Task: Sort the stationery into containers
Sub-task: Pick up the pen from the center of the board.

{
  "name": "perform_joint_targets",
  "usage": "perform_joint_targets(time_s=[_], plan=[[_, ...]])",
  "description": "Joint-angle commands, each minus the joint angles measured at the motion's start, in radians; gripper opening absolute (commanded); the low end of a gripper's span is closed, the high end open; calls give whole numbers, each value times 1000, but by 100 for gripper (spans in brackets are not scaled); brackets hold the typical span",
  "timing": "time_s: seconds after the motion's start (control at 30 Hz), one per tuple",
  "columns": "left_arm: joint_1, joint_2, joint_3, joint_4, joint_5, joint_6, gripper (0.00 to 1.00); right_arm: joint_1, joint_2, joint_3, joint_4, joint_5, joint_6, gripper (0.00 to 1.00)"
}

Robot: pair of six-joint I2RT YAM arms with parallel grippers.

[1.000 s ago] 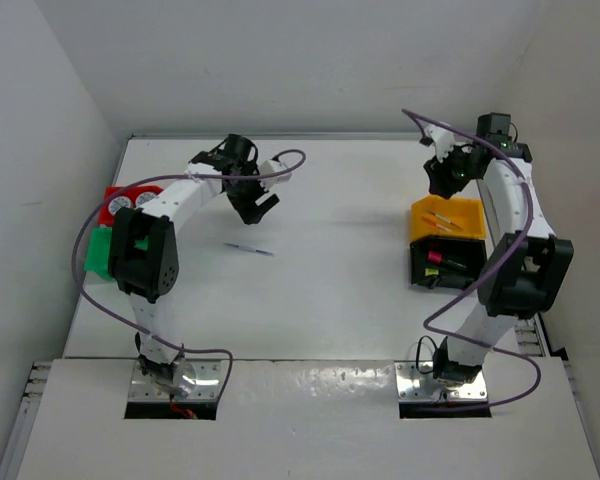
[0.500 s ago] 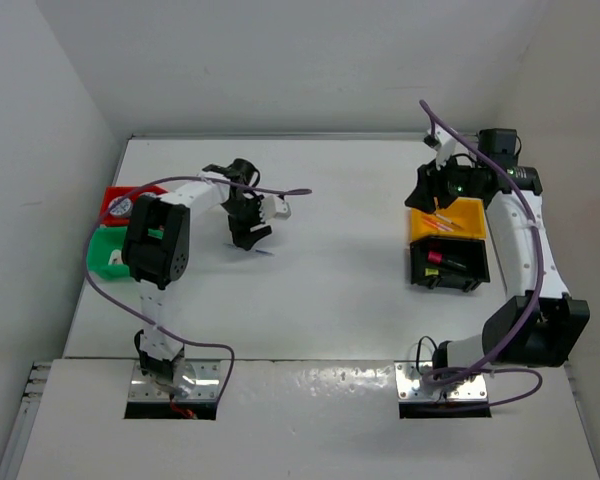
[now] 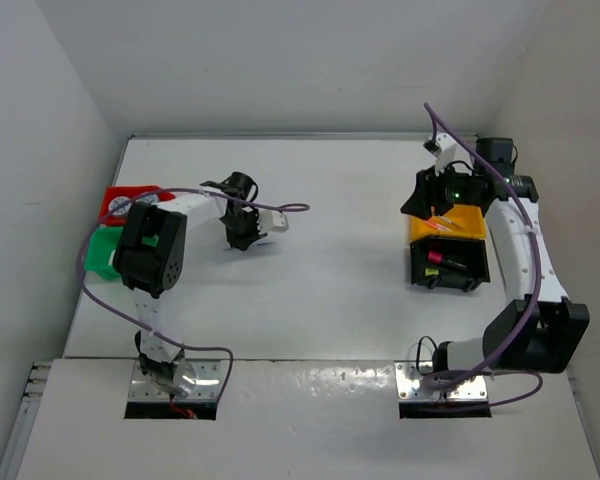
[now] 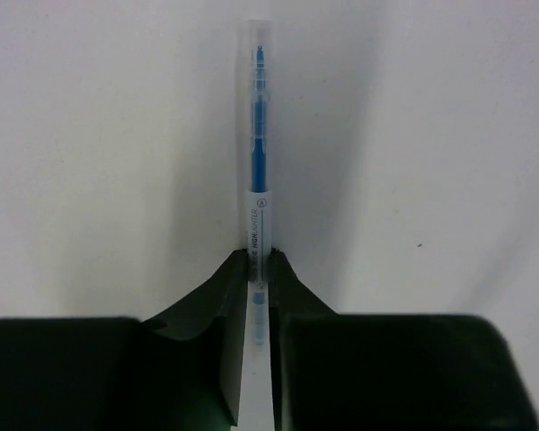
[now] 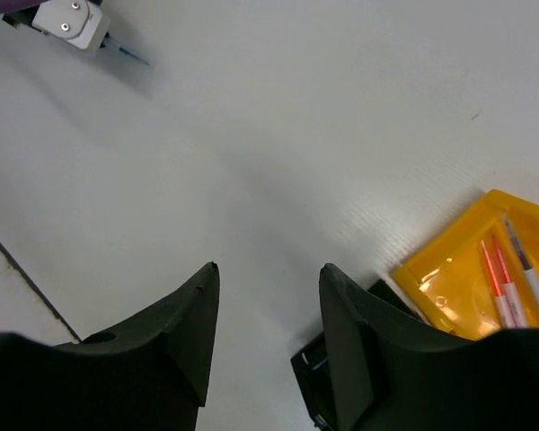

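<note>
Since 1 second ago the left arm has folded down toward the table [image 3: 340, 200], and the left gripper [image 3: 242, 232] has dropped onto the clear pen [image 4: 259, 180] that lay loose there. The right arm has swung its elbow out to the right and brought the right gripper [image 3: 427, 196] back over the far left corner of the yellow bin [image 3: 462, 222].

From the left wrist, the left gripper [image 4: 259, 262] is clamped on the clear pen, 1 finger on each side of the barrel. The blue ink tube and tip stick out ahead of the fingers. The clear pen is low over the left half of the table; whether it is off the surface cannot be told.

The right gripper [image 5: 268, 296] has its fingers spread with nothing between them. Below it the yellow bin [image 5: 445, 287] holds 2 orange pens [image 5: 494, 274] and a grey pen [image 5: 528, 283]. The black bin [image 3: 460, 278] touches the yellow bin's near side and holds a pink highlighter [image 3: 435, 258].

At the left edge the red bin [image 3: 115, 194] sits far of the green bin [image 3: 100, 255], both partly behind the left arm
</note>
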Motion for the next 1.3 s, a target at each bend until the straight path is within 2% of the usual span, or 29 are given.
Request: perform_joint_targets(time_s=[0.0,0.13,0.17,0.2,0.23,0.3,0.33,0.37,0.47,0.67,0.73,0.9,1.13,1.27], plan=[[-42,-45,-55,26,36,-73,13,22,-75,-52,102,-25,73,48],[-85,-94,-34,23,97,-202,0,48,-107,-100,183,-14,202,49],[-80,-132,18,7,234,-366,0,68,-112,-114,249,-26,292,49],[-80,-142,18,7,235,-368,0,77,-112,-114,250,-33,293,49],[-76,-157,58,13,352,-413,0,91,-112,-123,274,-37,338,49],[-69,-204,83,51,459,-587,0,149,-112,-154,367,-59,456,48],[-71,-223,92,131,543,-650,0,169,-112,-163,404,-66,498,48],[-71,-243,89,185,574,-781,0,189,-111,-173,467,-74,573,49],[-75,-321,48,381,646,-982,0,267,-101,-175,590,-99,707,49],[-74,-365,9,536,816,-1162,0,367,-51,-132,697,-88,879,51],[-72,-376,-26,578,856,-1178,0,391,-28,-128,713,-79,918,51],[-71,-425,-112,676,887,-1261,0,425,1,-163,812,-66,1013,51],[-68,-432,-137,806,908,-1414,0,427,28,-169,831,-53,1052,48],[-65,-419,-182,1011,922,-1589,0,433,32,-175,845,-24,1081,48]])
